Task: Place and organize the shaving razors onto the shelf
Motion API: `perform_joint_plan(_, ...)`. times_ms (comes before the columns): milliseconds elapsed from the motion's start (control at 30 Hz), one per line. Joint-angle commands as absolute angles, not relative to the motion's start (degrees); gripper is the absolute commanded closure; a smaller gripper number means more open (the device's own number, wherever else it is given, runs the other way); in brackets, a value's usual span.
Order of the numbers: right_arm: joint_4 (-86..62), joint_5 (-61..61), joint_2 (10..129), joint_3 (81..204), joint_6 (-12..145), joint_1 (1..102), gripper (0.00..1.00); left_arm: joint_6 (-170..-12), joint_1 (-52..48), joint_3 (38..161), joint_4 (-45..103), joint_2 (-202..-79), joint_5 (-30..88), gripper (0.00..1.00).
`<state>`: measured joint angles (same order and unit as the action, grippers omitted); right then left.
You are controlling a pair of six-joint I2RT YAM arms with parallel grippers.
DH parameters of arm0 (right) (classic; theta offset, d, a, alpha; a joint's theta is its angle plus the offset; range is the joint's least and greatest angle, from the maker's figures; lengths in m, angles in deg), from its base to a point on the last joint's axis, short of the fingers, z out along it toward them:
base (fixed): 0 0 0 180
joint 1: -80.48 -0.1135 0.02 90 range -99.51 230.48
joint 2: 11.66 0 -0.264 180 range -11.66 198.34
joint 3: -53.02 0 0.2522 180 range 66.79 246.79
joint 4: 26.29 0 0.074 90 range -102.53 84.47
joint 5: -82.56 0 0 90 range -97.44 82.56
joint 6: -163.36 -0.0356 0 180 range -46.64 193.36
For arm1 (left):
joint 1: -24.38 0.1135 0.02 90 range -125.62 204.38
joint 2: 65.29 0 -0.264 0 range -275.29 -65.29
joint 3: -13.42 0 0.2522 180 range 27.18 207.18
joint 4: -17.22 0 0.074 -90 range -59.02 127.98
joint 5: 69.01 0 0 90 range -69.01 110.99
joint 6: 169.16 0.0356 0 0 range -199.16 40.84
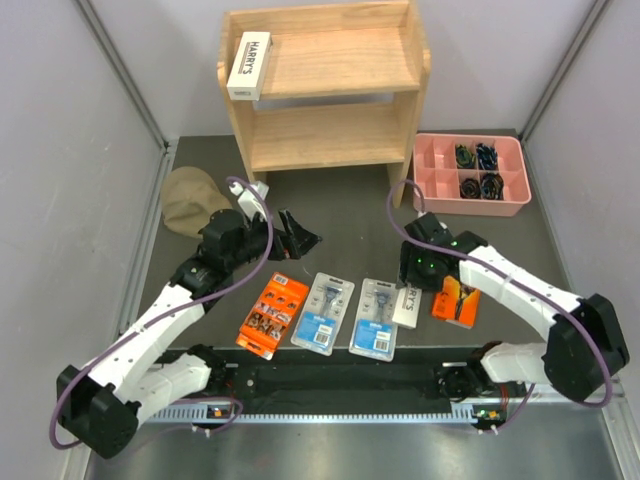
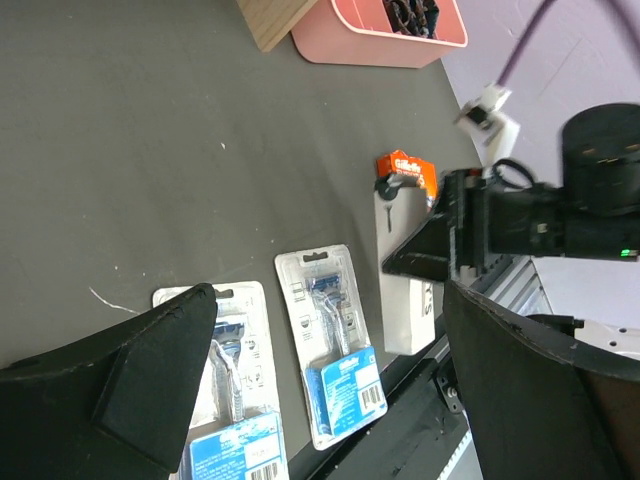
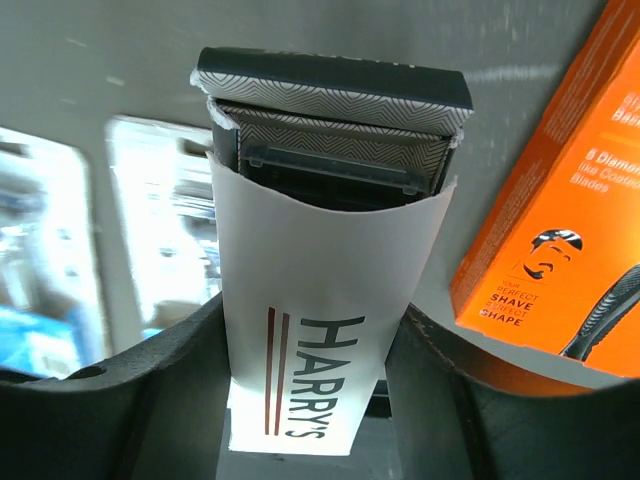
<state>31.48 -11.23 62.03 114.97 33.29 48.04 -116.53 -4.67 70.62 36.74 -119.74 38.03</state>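
1. The shelf stands at the far edge of the bench. A pink tray sits just beside its right panel, and a beige cloth lies near its left foot.
2. The first HARRY'S box lies on the top tier against the left panel, its near end at the front edge. The rest of that tier and the lower tier are open board.
3. Along the bench's near edge lie the left orange pack, two blister packs, the second HARRY'S box and the right orange pack. A broad strip of bench lies open between this row and the shelf.
4. The left jaws are spread wide and hold nothing. They hang over that open strip, apart from every pack.
5. The right jaws are partly closed and pinch the second HARRY'S box, with a finger pressed against each long edge. The right orange pack lies just beside them.
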Motion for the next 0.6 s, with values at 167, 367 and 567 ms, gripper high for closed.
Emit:
perform_joint_plan(167, 30.72, -15.52, 52.24, 124.00, 31.53, 48.32, 0.46, -116.08, -5.06, 71.91, 34.32, -118.11, 39.18, 0.01)
perform_joint_plan(367, 26.24, -16.14, 45.66, 124.53, 27.14, 48.32, 0.44, -117.57, -6.46, 72.09, 31.51, -118.63, 40.15, 0.01)
perform_joint_plan(567, 18.50, -14.56, 41.43, 121.99, 22.31, 48.32, 0.44, -117.57, -11.03, 73.76, 28.96, -120.65, 39.63, 0.01)
